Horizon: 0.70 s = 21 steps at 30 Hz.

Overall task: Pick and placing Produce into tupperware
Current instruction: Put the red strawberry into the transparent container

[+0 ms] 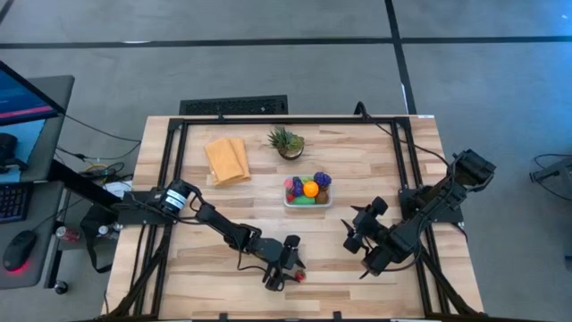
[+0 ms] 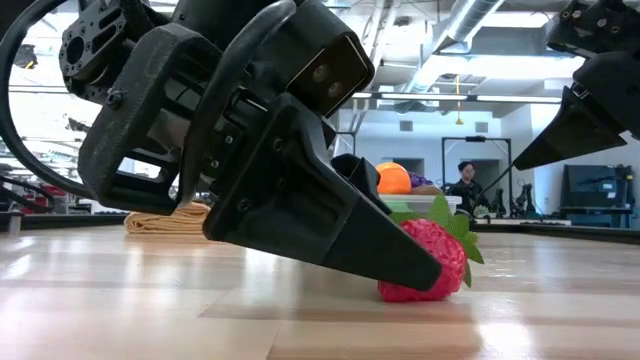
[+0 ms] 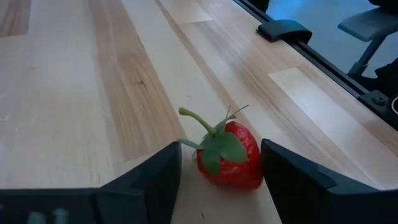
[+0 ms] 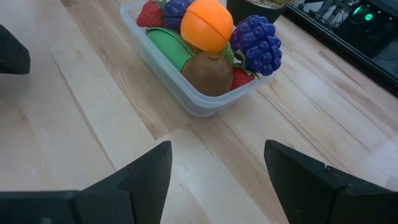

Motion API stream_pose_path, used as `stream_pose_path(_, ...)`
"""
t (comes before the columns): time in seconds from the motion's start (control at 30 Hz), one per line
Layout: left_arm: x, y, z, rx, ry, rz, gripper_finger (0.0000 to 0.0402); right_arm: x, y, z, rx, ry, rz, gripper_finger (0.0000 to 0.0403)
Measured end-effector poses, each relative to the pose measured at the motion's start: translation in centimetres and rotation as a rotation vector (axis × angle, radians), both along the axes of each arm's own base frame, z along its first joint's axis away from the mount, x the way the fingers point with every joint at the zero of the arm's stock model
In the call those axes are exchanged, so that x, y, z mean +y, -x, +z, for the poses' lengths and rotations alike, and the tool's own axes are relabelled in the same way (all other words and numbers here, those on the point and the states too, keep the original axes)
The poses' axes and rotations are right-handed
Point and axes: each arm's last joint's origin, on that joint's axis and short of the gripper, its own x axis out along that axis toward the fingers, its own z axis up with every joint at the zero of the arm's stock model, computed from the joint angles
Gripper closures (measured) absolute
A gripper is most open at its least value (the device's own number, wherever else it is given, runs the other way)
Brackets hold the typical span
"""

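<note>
Red strawberry lies sideways between left gripper jaws, stem away.

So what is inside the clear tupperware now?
The tupperware holds an orange, purple grapes, a brown kiwi, a green piece and strawberries. Anything beneath them is covered.

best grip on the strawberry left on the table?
Grip the strawberry across its red body, below the leafy cap. It lies on its side, stem angled up, so come from above along the table; the left hand, fingers open, already straddles it.
</note>
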Motion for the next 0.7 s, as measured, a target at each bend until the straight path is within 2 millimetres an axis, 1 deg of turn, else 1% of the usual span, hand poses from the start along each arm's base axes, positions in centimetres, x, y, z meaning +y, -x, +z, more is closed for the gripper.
stream_pose_path(0.7,0.23,-0.3,0.42,-0.05,0.01,0.011,0.0198,0.11,0.08,-0.01,0.004,-0.005,0.005,0.0152)
